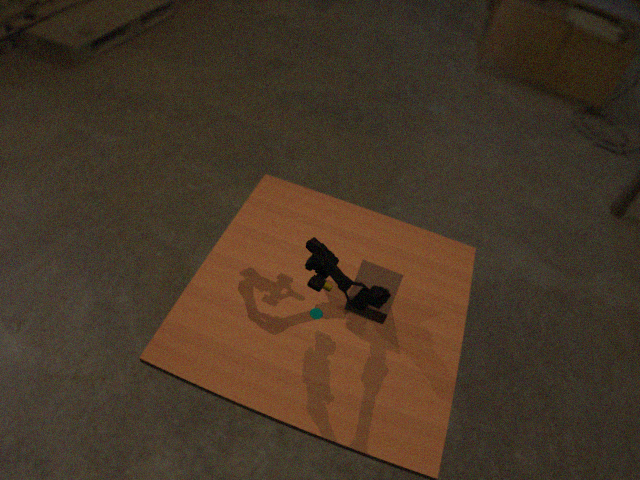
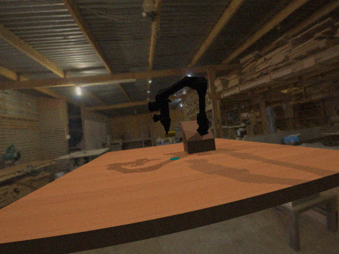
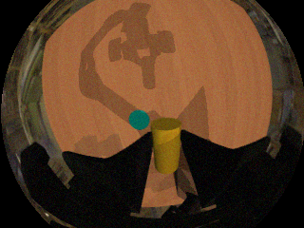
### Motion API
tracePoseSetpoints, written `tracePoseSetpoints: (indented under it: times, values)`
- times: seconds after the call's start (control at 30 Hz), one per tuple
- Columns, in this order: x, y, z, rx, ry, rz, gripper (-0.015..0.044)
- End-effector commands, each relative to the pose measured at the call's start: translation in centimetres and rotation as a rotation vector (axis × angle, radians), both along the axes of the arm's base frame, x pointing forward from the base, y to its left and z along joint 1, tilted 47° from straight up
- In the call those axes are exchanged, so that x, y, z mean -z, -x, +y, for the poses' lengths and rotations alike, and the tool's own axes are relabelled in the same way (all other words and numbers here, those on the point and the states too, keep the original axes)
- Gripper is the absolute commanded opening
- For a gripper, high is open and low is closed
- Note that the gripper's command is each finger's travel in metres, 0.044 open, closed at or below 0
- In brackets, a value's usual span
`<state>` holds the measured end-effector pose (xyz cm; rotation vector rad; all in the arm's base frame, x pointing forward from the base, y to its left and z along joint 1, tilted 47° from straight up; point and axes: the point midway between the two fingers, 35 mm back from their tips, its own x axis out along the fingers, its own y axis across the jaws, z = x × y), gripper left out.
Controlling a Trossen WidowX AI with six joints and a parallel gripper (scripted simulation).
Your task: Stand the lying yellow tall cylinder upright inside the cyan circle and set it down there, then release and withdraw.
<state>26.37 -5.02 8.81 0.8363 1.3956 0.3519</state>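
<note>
My gripper [image 1: 321, 284] [image 2: 167, 129] [image 3: 166, 178] is shut on the yellow tall cylinder [image 1: 327, 285] [image 2: 170, 133] [image 3: 166, 146] and holds it in the air above the table. In the wrist view the cylinder sticks out between the black fingers. The cyan circle [image 1: 315, 313] [image 2: 174, 158] [image 3: 139, 120] lies flat on the wooden table top [image 1: 248, 330] [image 2: 109, 191]. In the wrist view the circle shows just left of the cylinder's far end. In the exterior view the cylinder hangs well above the circle.
The arm's base stands on a brown block [image 2: 197, 139] [image 1: 385, 289] to the right of the circle. The arm's shadows fall across the table. Workshop shelves and benches lie beyond the table edges.
</note>
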Motion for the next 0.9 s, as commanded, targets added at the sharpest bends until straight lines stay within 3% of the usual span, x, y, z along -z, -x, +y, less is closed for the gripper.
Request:
tracePoseSetpoints:
  times: [0.0, 0.53, 0.87]
  values:
    - [-0.8, 0.3, 1.2, 0.036, -0.021, 0.037, 0.0105]
    - [-4.0, 1.3, 5.1, 0.17, -0.085, 0.175, 0.0105]
    - [-3.7, 1.6, 5.4, 0.17, -0.058, 0.19, 0.0105]
